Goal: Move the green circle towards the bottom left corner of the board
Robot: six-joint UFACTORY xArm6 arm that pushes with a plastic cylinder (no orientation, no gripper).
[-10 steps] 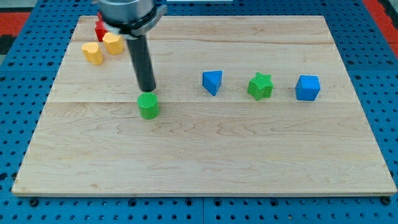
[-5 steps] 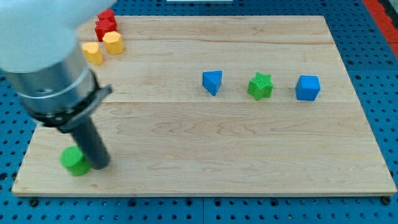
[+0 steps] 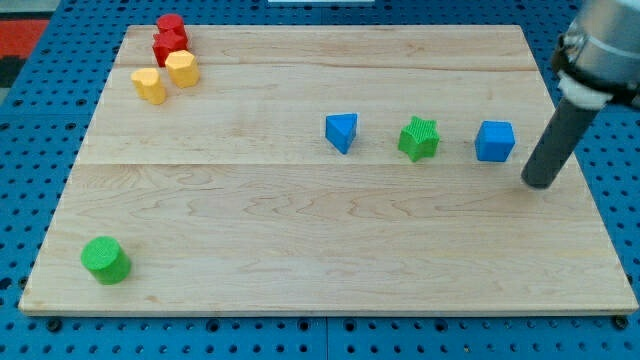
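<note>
Wooden board (image 3: 330, 230) lies on a blue pegboard base (image 3: 30, 150). Green circle (image 3: 105, 260) sits near the board's bottom left corner, well apart from all other blocks. My tip (image 3: 538, 183) rests near the view's right edge, just right of and below the blue cube (image 3: 495, 141); the rod carries no pincer. Green star (image 3: 419, 138) and blue triangle (image 3: 341, 132) stand in line left of the cube. Two yellow blocks (image 3: 166, 77) and red blocks (image 3: 170, 38) cluster at top left.

Straight dark rod with blunt round tip (image 3: 538, 184), grey metal collar above
</note>
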